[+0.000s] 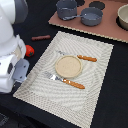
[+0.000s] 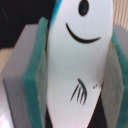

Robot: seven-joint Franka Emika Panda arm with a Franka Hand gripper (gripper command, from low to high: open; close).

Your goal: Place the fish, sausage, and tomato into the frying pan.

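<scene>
In the wrist view the white fish (image 2: 80, 55), with a drawn eye and smile, stands between my gripper's teal pads (image 2: 36, 80), which press on both its sides. My gripper (image 2: 75, 75) is shut on it. In the exterior view the arm's hand (image 1: 17, 71) is at the left, over the placemat's left edge; the fish is hidden there. The reddish-brown sausage (image 1: 41, 37) lies on the dark table beyond the hand. The red tomato (image 1: 30, 50) peeks out beside the arm. The blue-grey frying pan (image 1: 92, 17) sits on the brown board at the back, its handle pointing to the exterior view's left.
A deeper grey pot (image 1: 66, 8) stands beside the pan, and a beige bowl (image 1: 123, 16) sits at the board's right end. On the woven placemat (image 1: 95, 90) lie a tan plate (image 1: 68, 66), a fork (image 1: 67, 81) and a knife (image 1: 82, 57), both orange-handled.
</scene>
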